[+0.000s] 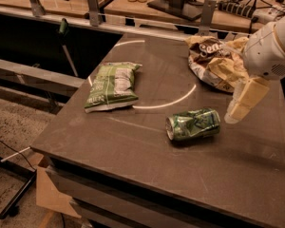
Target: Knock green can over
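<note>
The green can (193, 124) lies on its side on the dark table (133, 156), silver top facing left toward the camera, body dented. My gripper (241, 107) hangs at the right, its pale fingers (247, 99) pointing down just right of the can's far end, a small gap apart from it. The white arm reaches in from the upper right edge.
A flat green-and-white chip bag (112, 85) lies left of the can. A crumpled brown-and-white snack bag (213, 61) lies at the back right, behind the gripper. A metal rail (133, 27) runs along the table's far edge. The table's front and left edges drop to the floor.
</note>
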`<state>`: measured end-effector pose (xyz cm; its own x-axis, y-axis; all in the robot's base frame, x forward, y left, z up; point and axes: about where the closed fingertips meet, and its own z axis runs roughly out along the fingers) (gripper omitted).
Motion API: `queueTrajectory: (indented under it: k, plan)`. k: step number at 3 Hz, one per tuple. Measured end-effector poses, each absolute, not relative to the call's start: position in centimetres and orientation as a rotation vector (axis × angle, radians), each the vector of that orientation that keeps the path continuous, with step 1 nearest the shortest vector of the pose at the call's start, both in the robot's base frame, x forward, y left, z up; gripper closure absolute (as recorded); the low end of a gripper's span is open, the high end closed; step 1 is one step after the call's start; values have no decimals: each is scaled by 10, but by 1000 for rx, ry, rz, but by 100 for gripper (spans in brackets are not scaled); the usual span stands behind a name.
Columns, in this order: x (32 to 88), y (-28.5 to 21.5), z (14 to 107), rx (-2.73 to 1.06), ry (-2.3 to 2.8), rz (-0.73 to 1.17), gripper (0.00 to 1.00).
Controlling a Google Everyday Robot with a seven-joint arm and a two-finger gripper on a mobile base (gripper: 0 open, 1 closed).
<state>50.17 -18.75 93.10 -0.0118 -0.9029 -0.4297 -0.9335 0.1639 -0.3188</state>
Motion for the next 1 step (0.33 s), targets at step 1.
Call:
queueTrajectory:
  k: [1]
  plan:
    - [502,-187,933,-1733,1904,73,0]
